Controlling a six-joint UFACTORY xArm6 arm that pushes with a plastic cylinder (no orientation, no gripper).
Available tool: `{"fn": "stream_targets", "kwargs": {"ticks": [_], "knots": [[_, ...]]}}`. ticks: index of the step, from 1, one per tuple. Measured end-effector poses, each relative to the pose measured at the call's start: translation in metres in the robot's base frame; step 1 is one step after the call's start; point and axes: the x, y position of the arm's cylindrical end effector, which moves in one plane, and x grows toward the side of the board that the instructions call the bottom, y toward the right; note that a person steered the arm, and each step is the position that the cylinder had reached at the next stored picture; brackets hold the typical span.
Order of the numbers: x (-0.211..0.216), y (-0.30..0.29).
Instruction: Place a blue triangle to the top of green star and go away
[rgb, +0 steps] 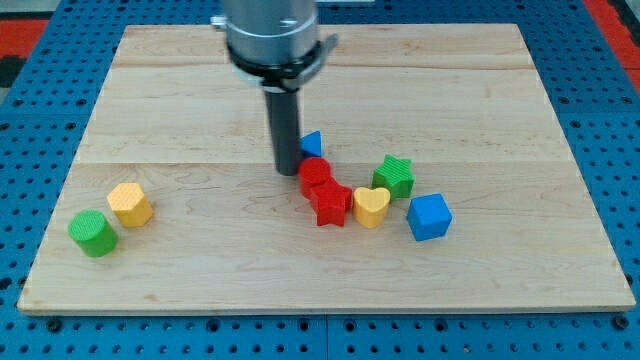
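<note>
A blue triangle (312, 143) lies just right of my rod, partly hidden behind it. My tip (287, 170) rests on the board at the triangle's lower left, close to it and just left of a red round block (315, 173). The green star (395, 176) sits to the right of the triangle and a little lower, apart from it. A red star (331, 204) lies below the red round block, and a yellow heart (371, 206) sits between the red star and the green star.
A blue cube (429, 216) lies right of the yellow heart. A yellow hexagonal block (130, 204) and a green cylinder (93, 233) sit at the view's lower left. The wooden board (180, 90) lies on a blue pegboard.
</note>
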Motion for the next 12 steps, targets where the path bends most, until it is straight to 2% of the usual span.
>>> {"fn": "stream_targets", "kwargs": {"ticks": [2,3,5,6,7,8,9,10,12], "knots": [[-0.023,0.018],[-0.03,-0.023],[-0.071,0.047],[-0.071,0.047],[-0.041,0.047],[-0.037,0.047],[-0.04,-0.002],[-0.018,-0.053],[0.123,-0.07]]}}
